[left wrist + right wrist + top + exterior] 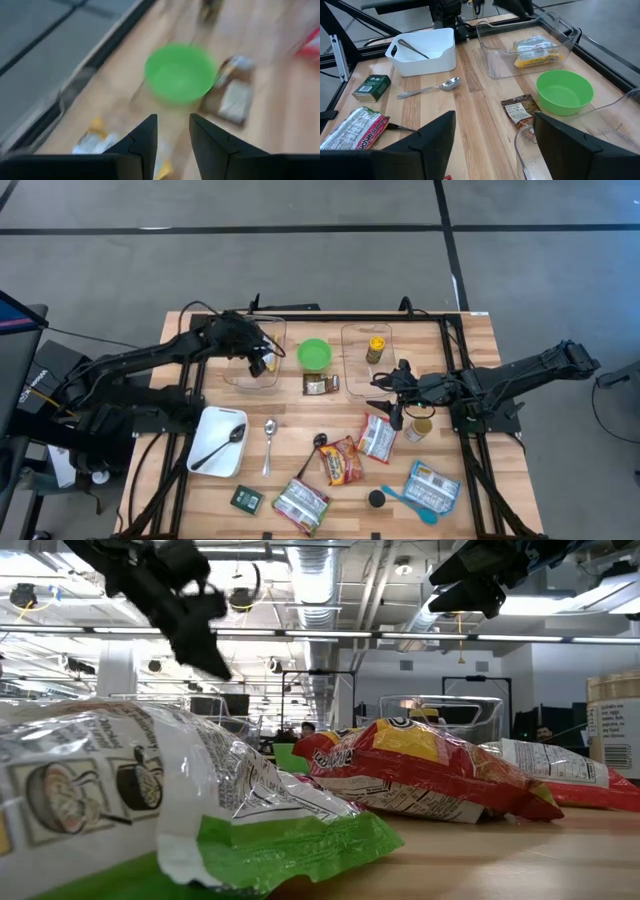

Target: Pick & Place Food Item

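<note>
My left gripper hangs over the left clear bin, its jaws a little apart and grasping nothing. The yellow food packet lies inside this bin, just beside the green bowl. My right gripper waits above the table with jaws released, near the right bin.

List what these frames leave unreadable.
- Left wrist view: motion blur smears the green bowl and brown packet; print unreadable.
- Low view: foreground noodle packet hides most of the table.
- High view: left gripper too small to show whether anything is held.
- Right wrist view: clear bin contents' labels too small.
</note>
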You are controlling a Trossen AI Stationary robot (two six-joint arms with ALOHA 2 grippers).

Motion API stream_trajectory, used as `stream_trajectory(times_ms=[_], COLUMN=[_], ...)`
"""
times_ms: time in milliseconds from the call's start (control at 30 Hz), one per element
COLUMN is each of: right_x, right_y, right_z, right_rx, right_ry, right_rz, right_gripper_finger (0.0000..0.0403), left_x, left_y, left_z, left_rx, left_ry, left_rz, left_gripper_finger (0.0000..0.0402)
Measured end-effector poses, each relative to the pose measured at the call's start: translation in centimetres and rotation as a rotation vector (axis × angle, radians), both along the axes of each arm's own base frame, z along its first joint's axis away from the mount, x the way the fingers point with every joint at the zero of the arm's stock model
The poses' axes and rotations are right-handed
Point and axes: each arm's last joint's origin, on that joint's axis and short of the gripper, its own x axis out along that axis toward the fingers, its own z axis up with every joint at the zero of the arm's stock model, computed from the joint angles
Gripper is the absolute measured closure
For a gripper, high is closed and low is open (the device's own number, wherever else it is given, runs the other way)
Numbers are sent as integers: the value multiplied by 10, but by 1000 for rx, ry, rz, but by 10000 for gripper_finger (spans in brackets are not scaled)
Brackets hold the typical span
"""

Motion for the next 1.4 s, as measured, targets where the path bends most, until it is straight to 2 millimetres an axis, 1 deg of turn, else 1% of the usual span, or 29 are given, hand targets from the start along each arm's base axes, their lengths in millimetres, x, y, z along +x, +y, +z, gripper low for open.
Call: stream_trajectory(times_ms=[100,267,400,533,733,833,1000,1133,1300,1400], right_x=[0,0,0,0,0,0,-3,-6,-14,-21], right_y=[0,0,0,0,0,0,0,0,0,-2], right_z=[0,0,0,0,0,-1,-6,-11,-14,-10], right_rx=[0,0,0,0,-1,9,103,190,312,356], right_ry=[0,0,0,0,4,9,48,92,155,211], right_rz=[0,0,0,0,0,-5,-49,-67,-79,-128], right_gripper_finger=[142,142,142,142,142,142,142,142,143,143], left_x=[-1,0,4,10,18,23,35,44,50,51], left_y=[-11,-35,-57,-79,-108,-121,-135,-140,-140,-140], left_z=[16,40,51,55,52,47,36,27,20,19], left_rx=[3,25,44,37,1,-19,-40,-40,-43,-43], left_ry=[-128,-313,-400,-443,-436,-412,-372,-337,-309,-308], left_rz=[-55,-207,-331,-448,-592,-648,-703,-700,-698,-696], left_gripper_finger=[294,294,294,294,294,294,294,294,294,294])
